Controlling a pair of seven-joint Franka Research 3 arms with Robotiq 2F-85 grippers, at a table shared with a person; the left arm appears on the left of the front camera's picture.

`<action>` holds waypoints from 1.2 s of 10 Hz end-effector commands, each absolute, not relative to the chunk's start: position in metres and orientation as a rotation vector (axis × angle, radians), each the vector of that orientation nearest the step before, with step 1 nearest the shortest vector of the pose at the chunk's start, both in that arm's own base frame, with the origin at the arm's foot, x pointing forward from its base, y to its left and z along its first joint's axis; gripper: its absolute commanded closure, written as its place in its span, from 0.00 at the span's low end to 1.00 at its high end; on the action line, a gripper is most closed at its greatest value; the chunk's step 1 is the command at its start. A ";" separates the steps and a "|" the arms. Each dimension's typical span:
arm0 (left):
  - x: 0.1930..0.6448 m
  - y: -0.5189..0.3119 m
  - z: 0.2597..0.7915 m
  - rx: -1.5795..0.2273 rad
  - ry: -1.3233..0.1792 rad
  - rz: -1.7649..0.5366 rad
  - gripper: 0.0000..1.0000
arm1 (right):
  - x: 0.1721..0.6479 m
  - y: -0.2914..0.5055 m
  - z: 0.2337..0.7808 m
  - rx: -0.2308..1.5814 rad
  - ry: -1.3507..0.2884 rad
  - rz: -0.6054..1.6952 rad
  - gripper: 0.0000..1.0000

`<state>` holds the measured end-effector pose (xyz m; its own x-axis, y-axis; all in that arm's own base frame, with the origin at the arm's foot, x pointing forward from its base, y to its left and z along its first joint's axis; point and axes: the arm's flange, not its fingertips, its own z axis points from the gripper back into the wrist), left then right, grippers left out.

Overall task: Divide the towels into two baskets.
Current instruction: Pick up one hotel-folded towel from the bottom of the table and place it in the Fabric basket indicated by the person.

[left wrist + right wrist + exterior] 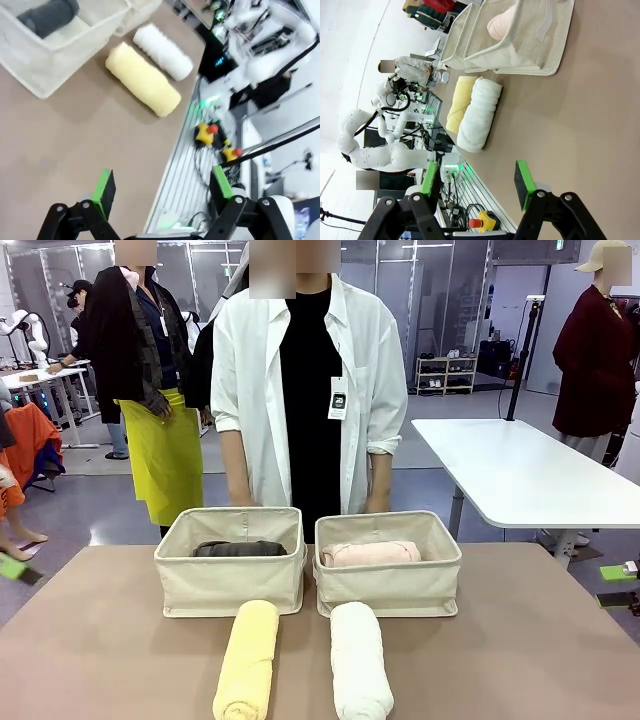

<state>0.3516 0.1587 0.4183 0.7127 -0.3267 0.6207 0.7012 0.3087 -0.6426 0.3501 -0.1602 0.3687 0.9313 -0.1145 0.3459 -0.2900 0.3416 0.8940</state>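
Two cream canvas baskets stand side by side at the table's middle. The left basket holds the dark grey towel; the right basket holds the pale pink towel. In front of them, the pale yellow towel and the white towel lie on the table, pointing toward the robot's side. My left gripper hangs open above the table's near edge, well away from the yellow towel and white towel. My right gripper is open too, empty, apart from the white towel.
A person in a white shirt stands just behind the baskets, arms down. The brown table has free room left and right of the towels. A white table stands at the back right. Cables and emergency-stop buttons lie beyond the table edge.
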 end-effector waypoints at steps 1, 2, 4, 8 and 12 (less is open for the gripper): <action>0.340 0.194 0.385 -1.156 -0.469 -0.604 0.04 | 0.347 -0.159 0.371 1.226 -0.384 0.115 0.25; 0.330 0.211 0.367 -1.193 -0.490 -0.545 0.04 | 0.347 -0.159 0.371 1.226 -0.384 0.115 0.25; 0.334 0.220 0.349 -1.201 -0.447 -0.513 0.04 | 0.347 -0.159 0.371 1.226 -0.384 0.115 0.25; 0.315 0.216 0.356 -1.169 -0.449 -0.535 0.04 | 0.347 -0.159 0.371 1.226 -0.384 0.115 0.25; 0.315 0.216 0.356 -1.169 -0.449 -0.535 0.04 | 0.347 -0.159 0.371 1.226 -0.384 0.115 0.25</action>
<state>0.3203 0.2160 0.3538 0.7912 -0.1634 0.5894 0.6095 0.2914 -0.7373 0.3502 -0.1600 0.3686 0.9315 -0.1139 0.3454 -0.2898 0.3415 0.8941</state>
